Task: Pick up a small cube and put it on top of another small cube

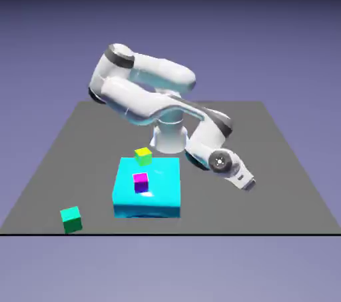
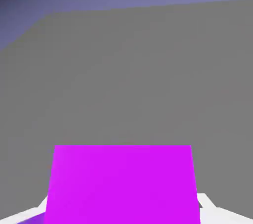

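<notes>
A violet-magenta small cube (image 2: 121,183) fills the bottom of the hand view, large, between the pale fingers (image 2: 210,209) of my gripper (image 2: 123,215), which is shut on it. In the exterior view the gripper (image 1: 247,182) hangs low over the table to the right of the cyan slab, tilted; the held cube does not show there. The other small cube (image 1: 70,219), teal-green, sits on the table near the front edge at the exterior view's left, far from the gripper.
A big cyan slab (image 1: 148,194) lies mid-table with a pink-topped, purple-sided cube (image 1: 140,182) on it. A yellow-green cube (image 1: 142,155) stands at the slab's far edge. The robot's base (image 1: 168,135) rises behind it.
</notes>
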{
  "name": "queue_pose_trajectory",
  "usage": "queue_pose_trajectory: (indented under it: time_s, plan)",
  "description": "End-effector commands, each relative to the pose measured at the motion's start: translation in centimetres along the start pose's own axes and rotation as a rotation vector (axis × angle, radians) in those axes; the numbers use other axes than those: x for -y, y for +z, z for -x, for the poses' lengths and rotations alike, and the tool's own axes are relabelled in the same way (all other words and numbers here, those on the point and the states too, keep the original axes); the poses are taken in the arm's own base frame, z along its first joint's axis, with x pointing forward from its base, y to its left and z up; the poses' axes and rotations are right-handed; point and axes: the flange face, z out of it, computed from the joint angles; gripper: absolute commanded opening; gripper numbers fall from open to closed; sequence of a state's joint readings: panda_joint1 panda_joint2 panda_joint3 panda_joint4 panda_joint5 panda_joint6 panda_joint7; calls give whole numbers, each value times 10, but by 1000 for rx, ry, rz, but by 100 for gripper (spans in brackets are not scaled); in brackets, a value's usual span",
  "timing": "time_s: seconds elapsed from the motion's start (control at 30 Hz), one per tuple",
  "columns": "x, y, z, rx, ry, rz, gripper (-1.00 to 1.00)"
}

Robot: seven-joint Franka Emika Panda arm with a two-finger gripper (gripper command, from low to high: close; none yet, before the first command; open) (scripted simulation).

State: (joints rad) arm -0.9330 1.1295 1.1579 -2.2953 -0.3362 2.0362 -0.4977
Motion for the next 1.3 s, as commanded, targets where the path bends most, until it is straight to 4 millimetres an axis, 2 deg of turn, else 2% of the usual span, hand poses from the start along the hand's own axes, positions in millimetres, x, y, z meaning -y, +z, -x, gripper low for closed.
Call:
queue_pose_trajectory:
  time_s: [0.0,0.23,0.3,0.53,0.7,0.9,1.03,1.17,1.2,1.27]
  plan:
    - [-5,-9,1,-38,68,4,-100]
    - [-37,-82,15,-329,535,26,-100]
    - [-54,-91,28,-408,643,30,-100]
    - [-103,-139,95,-722,1018,98,-100]
    - [-119,-186,159,-985,1273,187,-100]
    - [-109,-242,249,-1324,1536,329,-100]
    - [-94,-259,316,-1461,1625,514,-100]
    - [-66,-272,382,-1576,1726,711,-100]
    - [-56,-277,393,-1596,1729,764,-100]
    - [-53,-281,396,-1601,1722,786,-100]
